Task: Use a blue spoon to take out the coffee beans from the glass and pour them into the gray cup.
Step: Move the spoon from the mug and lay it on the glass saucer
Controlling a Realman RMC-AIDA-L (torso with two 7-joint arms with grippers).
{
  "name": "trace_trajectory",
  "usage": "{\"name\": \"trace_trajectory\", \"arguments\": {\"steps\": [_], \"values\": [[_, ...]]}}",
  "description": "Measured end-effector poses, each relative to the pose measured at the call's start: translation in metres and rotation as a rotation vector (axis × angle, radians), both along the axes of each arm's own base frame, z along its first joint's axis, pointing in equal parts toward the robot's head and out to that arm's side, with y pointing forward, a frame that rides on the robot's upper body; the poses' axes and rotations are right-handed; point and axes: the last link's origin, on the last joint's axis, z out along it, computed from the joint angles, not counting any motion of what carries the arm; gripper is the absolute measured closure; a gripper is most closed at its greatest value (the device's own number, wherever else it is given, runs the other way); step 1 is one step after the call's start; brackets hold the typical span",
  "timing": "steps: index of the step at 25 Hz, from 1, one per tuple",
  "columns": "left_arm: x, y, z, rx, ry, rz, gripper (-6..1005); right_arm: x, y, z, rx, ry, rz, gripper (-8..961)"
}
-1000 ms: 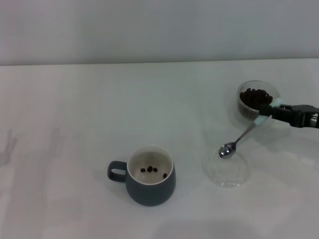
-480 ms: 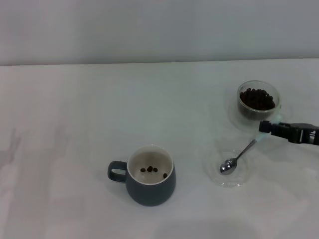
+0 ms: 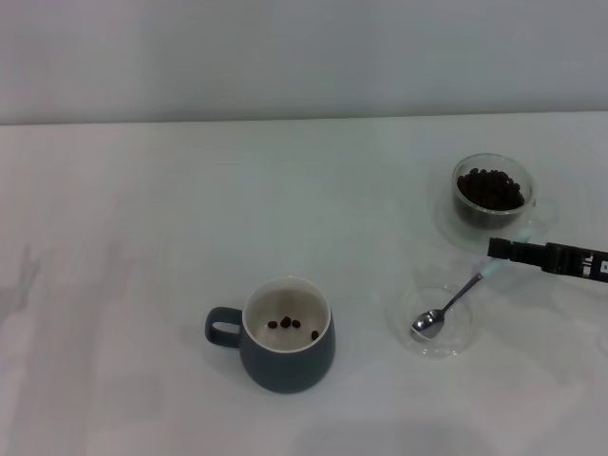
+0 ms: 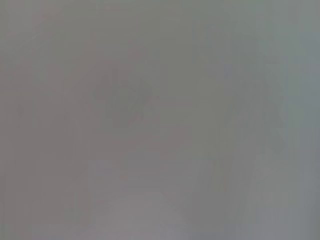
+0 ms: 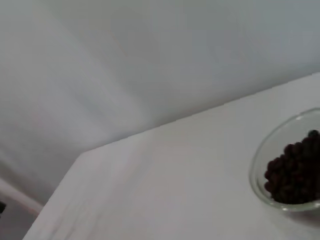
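It looked like a bare test room or lab rather than a kitchen. A plain white tabletop [image 3: 142, 218] ran back to a blank pale grey wall [image 3: 285, 57] with nothing on it. Near the tabletop's front stood a gray cup [image 3: 285, 334], with a glass [image 3: 491, 192] of coffee beans [image 3: 489, 186] farther back.

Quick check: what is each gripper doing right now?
Left gripper: not in view in any picture.
Right gripper: shut on the blue spoon by its handle, with the spoon's bowl down in the flat glass dish.
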Motion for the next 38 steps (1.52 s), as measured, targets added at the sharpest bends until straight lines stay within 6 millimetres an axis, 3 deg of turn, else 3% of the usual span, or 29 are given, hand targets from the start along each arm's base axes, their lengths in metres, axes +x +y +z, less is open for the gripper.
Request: {"name": "trace_trajectory", "arguments": {"steps": [29,38], "values": [[-0.0007,0.0,0.001,0.004,0.002,0.003,114,0.0026,-0.0024,-0.0047,-0.028,0.063,-0.105,806],[-0.0017,0.0,0.0023,0.009,0.004,0.006,112,0.0053,-0.0016,-0.0035,-0.019,0.056,-0.12,673]]}}
